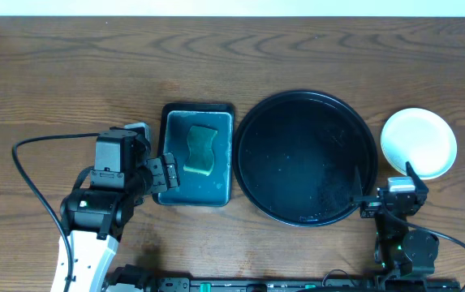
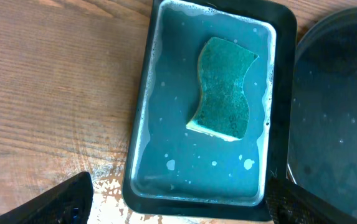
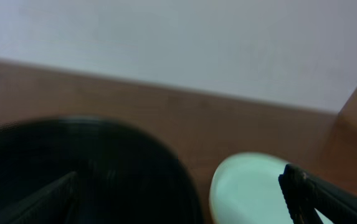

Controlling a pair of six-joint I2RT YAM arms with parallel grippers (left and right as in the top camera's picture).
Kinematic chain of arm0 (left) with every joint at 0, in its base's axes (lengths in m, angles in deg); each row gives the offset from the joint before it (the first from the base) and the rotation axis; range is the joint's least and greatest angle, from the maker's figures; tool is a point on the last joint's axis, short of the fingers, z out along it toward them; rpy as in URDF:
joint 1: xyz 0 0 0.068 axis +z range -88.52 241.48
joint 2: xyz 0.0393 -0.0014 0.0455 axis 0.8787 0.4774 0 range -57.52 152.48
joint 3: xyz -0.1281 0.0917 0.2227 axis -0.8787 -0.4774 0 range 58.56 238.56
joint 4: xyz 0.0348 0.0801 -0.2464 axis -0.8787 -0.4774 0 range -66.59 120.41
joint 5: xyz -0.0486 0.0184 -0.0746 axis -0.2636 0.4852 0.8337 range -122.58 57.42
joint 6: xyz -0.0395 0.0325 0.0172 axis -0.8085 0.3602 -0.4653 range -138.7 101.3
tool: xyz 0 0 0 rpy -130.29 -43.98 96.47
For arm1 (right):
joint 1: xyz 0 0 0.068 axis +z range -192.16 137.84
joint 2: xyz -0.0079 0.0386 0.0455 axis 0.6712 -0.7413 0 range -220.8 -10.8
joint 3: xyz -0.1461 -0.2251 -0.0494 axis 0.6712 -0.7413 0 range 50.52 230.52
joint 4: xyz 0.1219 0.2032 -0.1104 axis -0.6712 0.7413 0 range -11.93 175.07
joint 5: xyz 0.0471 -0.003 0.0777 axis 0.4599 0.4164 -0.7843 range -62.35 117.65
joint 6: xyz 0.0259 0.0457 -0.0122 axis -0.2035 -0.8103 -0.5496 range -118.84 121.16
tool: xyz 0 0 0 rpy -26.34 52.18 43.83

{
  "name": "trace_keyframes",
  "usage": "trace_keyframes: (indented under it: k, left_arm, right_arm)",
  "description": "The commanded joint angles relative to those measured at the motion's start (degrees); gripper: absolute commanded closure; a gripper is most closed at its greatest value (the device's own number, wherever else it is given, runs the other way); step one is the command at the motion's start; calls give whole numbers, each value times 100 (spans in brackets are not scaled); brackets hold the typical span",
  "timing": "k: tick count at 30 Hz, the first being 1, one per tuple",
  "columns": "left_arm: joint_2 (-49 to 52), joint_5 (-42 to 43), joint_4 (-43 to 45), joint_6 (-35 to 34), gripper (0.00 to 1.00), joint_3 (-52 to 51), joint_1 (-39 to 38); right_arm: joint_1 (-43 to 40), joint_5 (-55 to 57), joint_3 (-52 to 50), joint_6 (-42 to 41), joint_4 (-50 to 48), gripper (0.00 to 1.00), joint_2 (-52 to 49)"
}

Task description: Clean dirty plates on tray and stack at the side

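Observation:
The round black tray lies mid-table with only water droplets on it. To its right a pale bluish-white plate rests on the wood, with what looks like more rims under it; I cannot tell how many. My right gripper hangs open near the tray's right front rim, just in front of the plate. In the right wrist view its fingers frame the tray and the plate, with nothing between them. My left gripper is open and empty over the near left end of the sponge tray.
A small dark rectangular tray with soapy water holds a green-yellow sponge. The left wrist view shows this tray's rim, the sponge and a wet patch on the wood. A black cable loops at the left.

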Motion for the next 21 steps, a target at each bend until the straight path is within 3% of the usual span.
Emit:
trace_keyframes:
  k: [1,21]
  left_arm:
    - [11,-50,7,-33,11,-22,20]
    - [11,-50,7,-33,11,-22,20]
  right_arm:
    - [44,-37,-7,70,33,1,48]
    - [81,-85,-7,-44,13,1,48]
